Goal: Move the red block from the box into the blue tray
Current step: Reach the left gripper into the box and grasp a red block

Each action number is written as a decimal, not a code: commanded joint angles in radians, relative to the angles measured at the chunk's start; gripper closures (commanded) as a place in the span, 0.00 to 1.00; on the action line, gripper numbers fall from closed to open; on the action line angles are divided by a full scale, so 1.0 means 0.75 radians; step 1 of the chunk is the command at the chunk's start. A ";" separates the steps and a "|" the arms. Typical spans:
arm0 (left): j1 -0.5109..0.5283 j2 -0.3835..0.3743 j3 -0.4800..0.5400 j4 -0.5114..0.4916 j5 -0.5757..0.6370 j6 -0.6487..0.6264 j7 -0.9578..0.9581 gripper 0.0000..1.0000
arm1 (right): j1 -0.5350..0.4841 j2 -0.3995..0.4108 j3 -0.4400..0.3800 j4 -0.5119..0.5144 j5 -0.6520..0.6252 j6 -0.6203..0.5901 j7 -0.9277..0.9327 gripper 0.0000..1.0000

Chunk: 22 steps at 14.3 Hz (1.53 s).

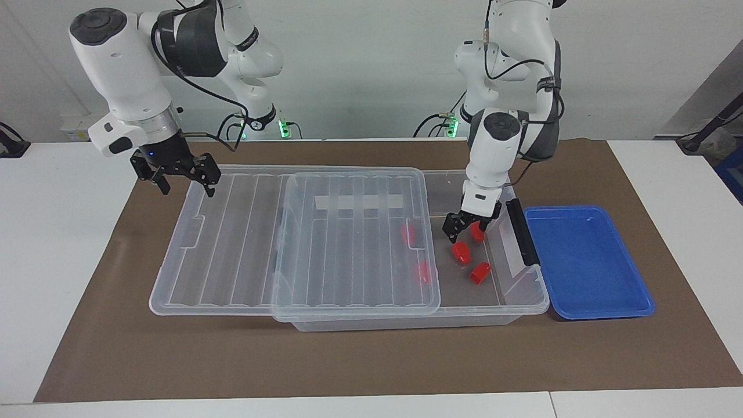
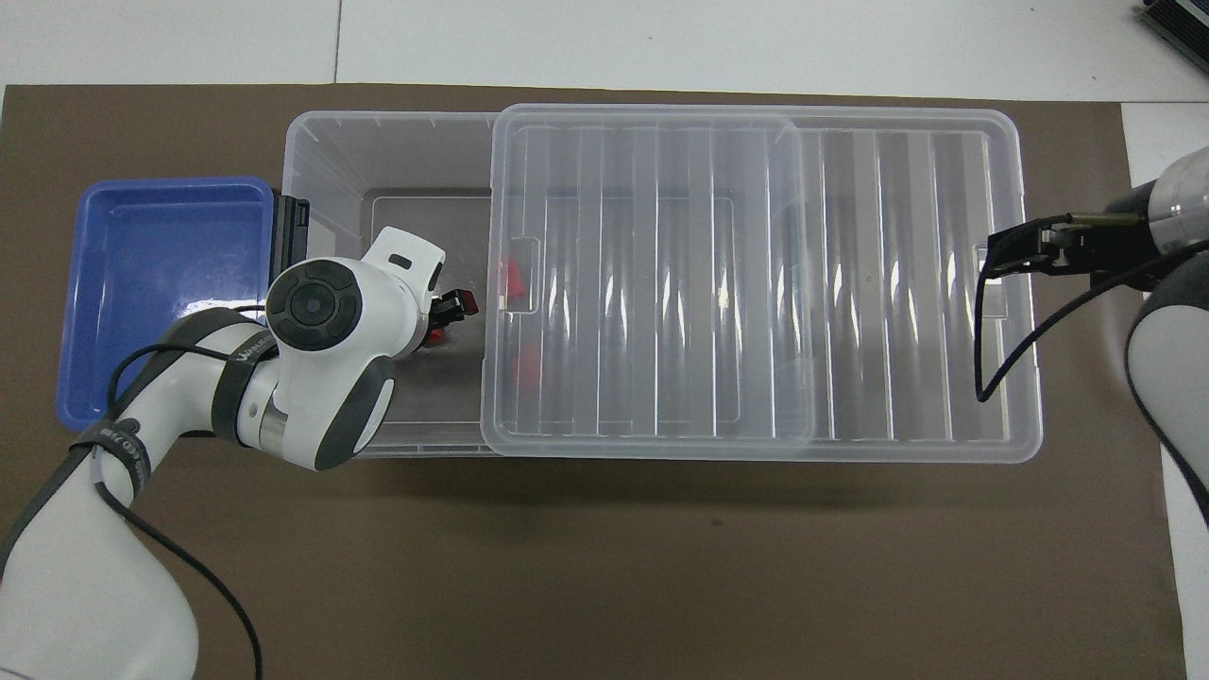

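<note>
Blue tray [image 2: 142, 283]: centre-left of frame, touching the box's end.
Box [image 2: 378, 151]: upper centre; lid [image 2: 756, 283] slid across, uncovering one end.
Left gripper [image 2: 451, 312]: inside the uncovered end.

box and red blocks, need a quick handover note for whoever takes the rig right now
Left pincer: down inside the open end of the box, fingers open by a red block; not lifted yet.
Right pincer: open, waiting over the lid at the right arm's end.
Lid slid aside, part of the box uncovered. Two more blocks lie loose beside the left pincer, two under the lid.
Blue tray: beside the box's black handle, no block in it.
Left: grip and lift the block, carry it over, drop it in the tray.
</note>
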 commanded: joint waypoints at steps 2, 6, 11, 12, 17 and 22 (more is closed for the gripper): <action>0.002 0.038 0.022 0.003 0.041 0.068 -0.017 0.00 | 0.032 -0.027 0.006 0.006 0.005 -0.067 0.084 0.00; 0.002 0.040 0.022 0.005 0.041 0.074 -0.017 0.24 | 0.026 -0.090 0.006 -0.088 0.005 -0.059 0.078 0.00; 0.002 0.036 0.024 0.013 0.041 -0.002 -0.015 1.00 | 0.001 -0.086 -0.006 -0.084 0.007 -0.055 0.067 0.00; 0.004 0.036 0.024 0.036 0.041 -0.034 -0.013 1.00 | 0.001 -0.086 -0.006 -0.084 0.007 -0.055 0.067 0.00; -0.002 0.015 0.020 0.456 0.031 -0.688 0.001 1.00 | 0.001 -0.086 -0.004 -0.084 0.009 -0.055 0.067 0.00; 0.128 -0.013 0.020 0.747 0.010 -1.137 0.301 1.00 | 0.009 -0.092 -0.004 -0.084 0.009 -0.071 0.065 0.00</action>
